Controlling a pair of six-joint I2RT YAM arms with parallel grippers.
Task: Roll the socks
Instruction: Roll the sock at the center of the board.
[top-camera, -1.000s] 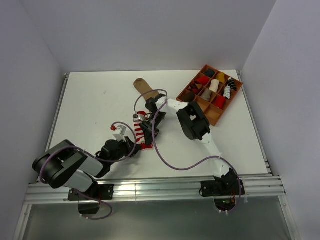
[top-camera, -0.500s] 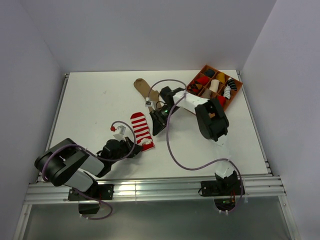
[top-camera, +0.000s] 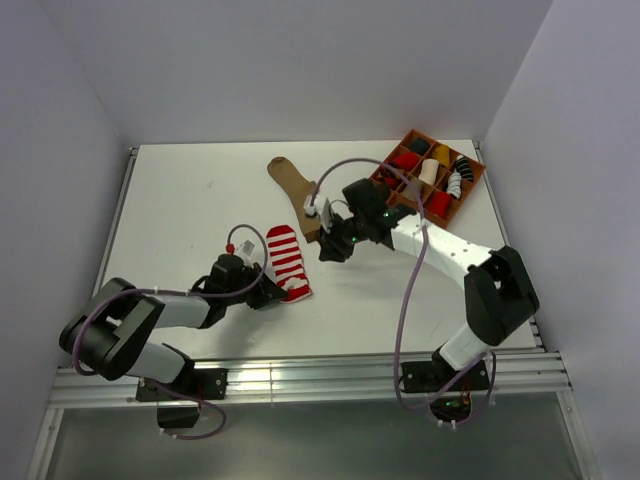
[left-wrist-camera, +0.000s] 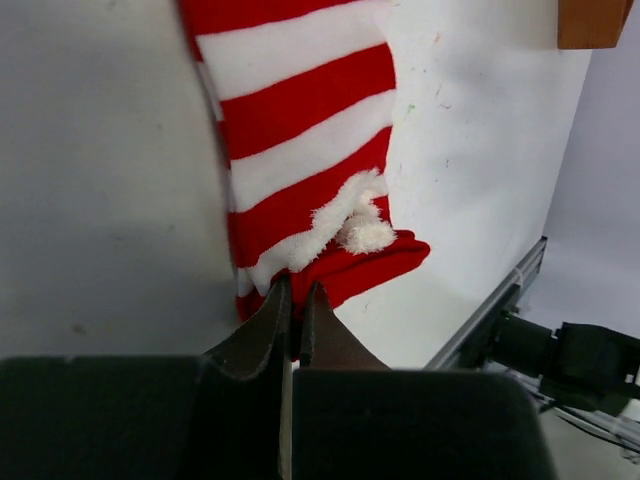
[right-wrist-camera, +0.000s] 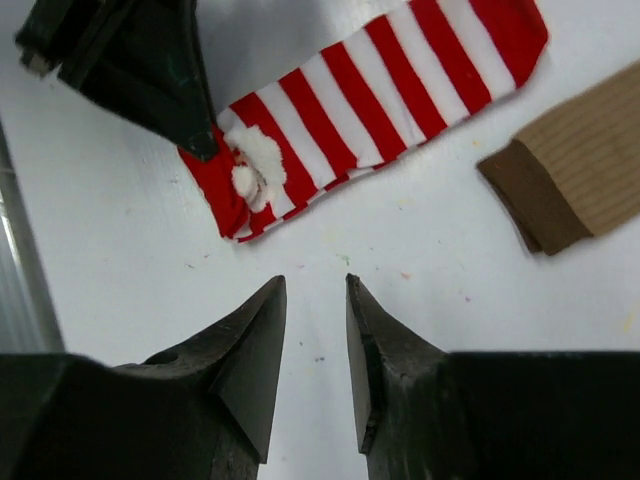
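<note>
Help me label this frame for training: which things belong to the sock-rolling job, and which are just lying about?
Job: red-and-white striped fabric sock, its red end pinched by the shut left gripper; flat tan-brown ribbed sock; open right gripper, holding nothing.
Lying about: brown compartmented tray; red, black, white and yellow sock rolls in it.

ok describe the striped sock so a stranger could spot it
On the white table, look left of centre, at the tip of the left hand. The striped sock lies flat there; unlike the plain brown sock behind it, it has red-and-white bands and a fluffy white tuft.
</note>
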